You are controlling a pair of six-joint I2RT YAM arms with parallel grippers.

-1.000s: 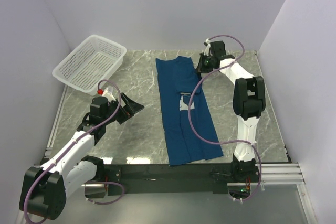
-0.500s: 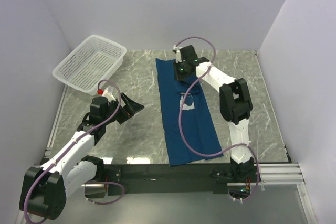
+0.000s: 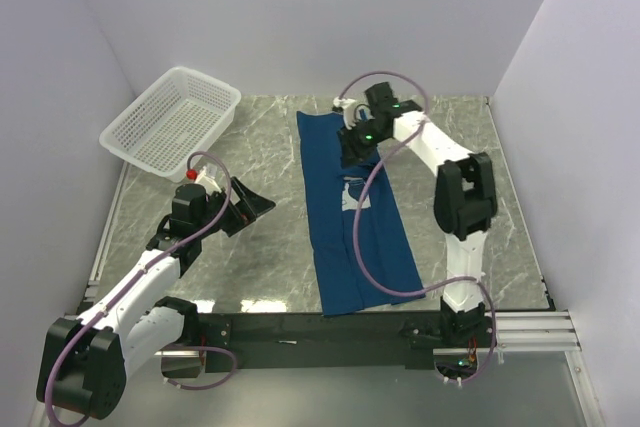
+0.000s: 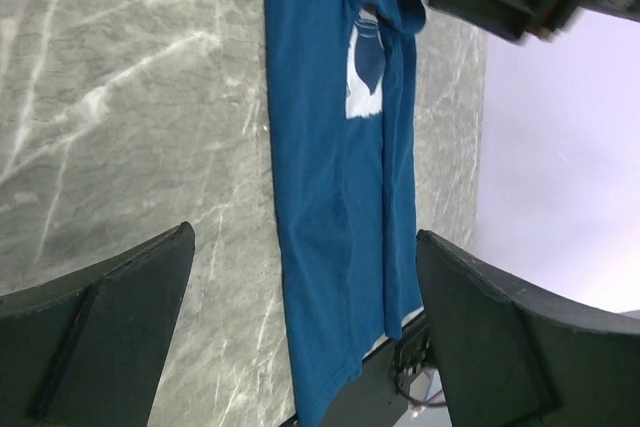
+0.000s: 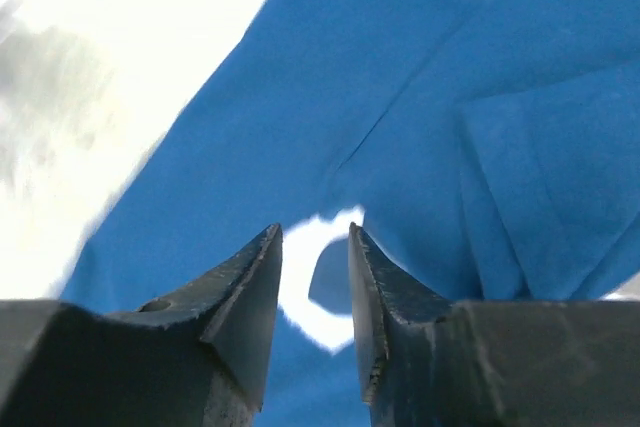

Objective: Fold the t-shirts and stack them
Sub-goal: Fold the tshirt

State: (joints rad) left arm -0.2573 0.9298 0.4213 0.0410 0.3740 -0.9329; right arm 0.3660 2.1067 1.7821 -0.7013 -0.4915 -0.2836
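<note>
One shirt (image 3: 352, 237): location? (Clerk)
Lengthwise on desk (image 3: 250, 267), folded narrow. Right claw (image 3: 353, 150) narrowly apart, empty, over far end; left claw (image 3: 252, 205) wide apart. Advice: pinch all layers, low. (Checker)

T-shirt (image 3: 355, 227) lengthwise on table (image 3: 489, 131) centre; basket (image 3: 170, 122) far-left corner; left fingers (image 4: 110, 317) left of shirt; right fingers (image 5: 250, 287) over far half.

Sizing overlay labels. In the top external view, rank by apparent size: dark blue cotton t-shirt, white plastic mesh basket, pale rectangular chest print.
1. Dark blue cotton t-shirt, laid out long.
2. White plastic mesh basket, clearly smaller.
3. Pale rectangular chest print, partly hidden, by far smallest.
</note>
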